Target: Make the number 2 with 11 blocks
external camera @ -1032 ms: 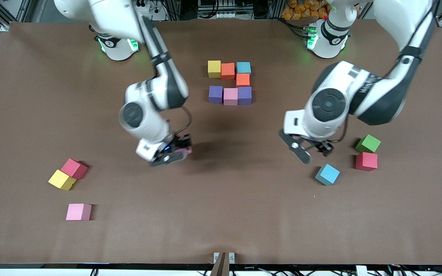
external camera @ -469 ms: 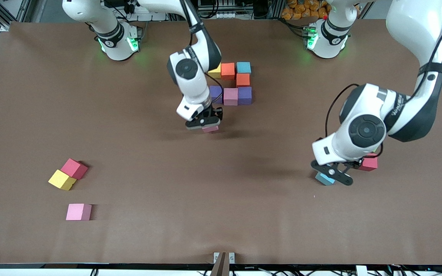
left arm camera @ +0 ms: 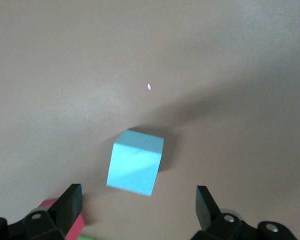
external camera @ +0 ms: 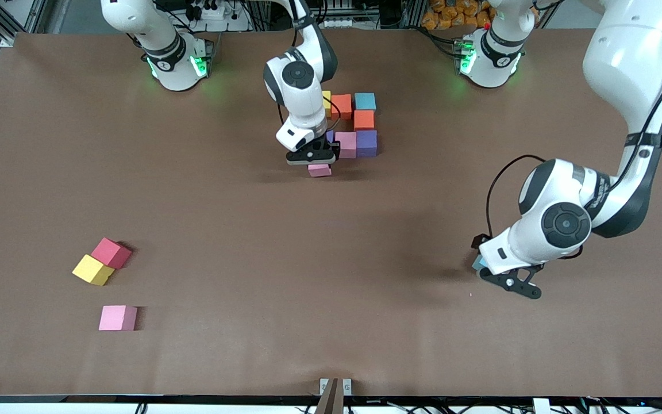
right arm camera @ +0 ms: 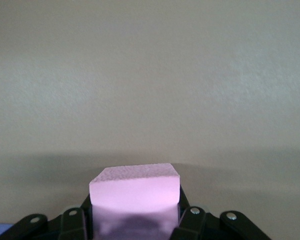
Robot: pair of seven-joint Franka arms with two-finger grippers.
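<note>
Front view: right end effector [external camera: 315,162] is clamped on a pink block [external camera: 319,170], just over the table [external camera: 250,230] right below the partial number 2 [external camera: 349,123], under its purple corner. That build shows yellow, orange [external camera: 341,106], light blue [external camera: 365,101], a second orange [external camera: 364,119], then a purple/pink/purple row, partly hidden by the right arm. Right wrist view confirms the pink block [right arm camera: 135,192] sits between the fingers. Left end effector [external camera: 509,282] is spread wide over the loose light blue block [external camera: 478,263] at the left arm's end; in the left wrist view that block [left arm camera: 135,162] lies untouched between the fingers. Loose red [external camera: 111,252], yellow [external camera: 93,269] and pink [external camera: 117,318] blocks sit at the right arm's end.
</note>
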